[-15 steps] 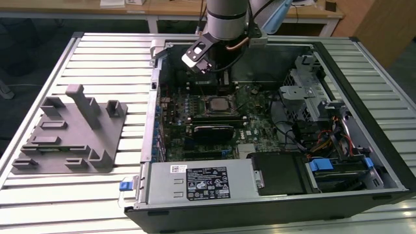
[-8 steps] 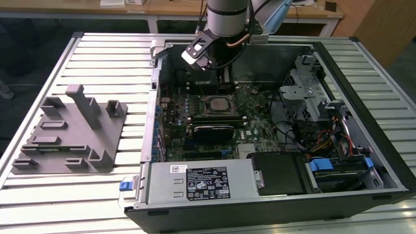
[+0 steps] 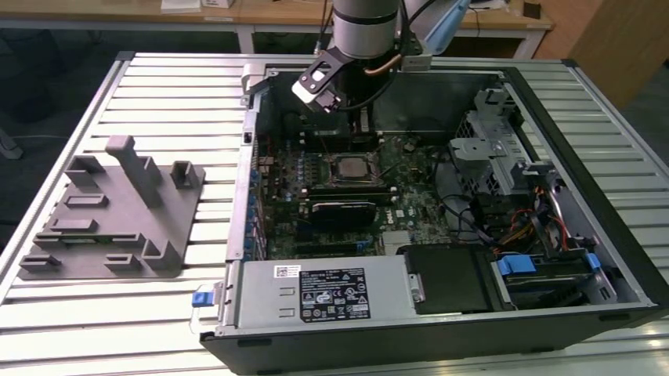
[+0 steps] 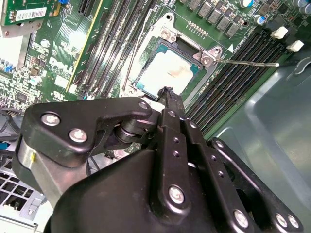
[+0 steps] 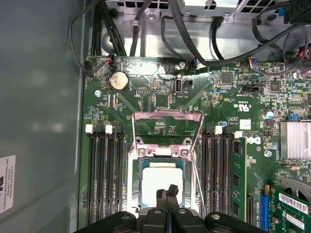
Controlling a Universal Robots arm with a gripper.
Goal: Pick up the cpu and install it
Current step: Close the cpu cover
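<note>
First wrist view: cpu [image 5: 160, 177] seated flat inside socket [image 5: 163, 151], retaining frame [image 5: 167, 115] swung open to admit it; gripper [image 5: 167, 191] over socket, fingers pinched together, gripping nothing.

The arm [image 3: 366, 27] hangs from the top centre of the exterior view, its wrist upright. In both wrist views the pincer [image 4: 166, 92] [image 5: 168, 191] points downward, black fingers closed tip to tip.

Exterior view overhead, both wrist views close above cpu [image 4: 167, 73] [image 5: 160, 175]
</note>
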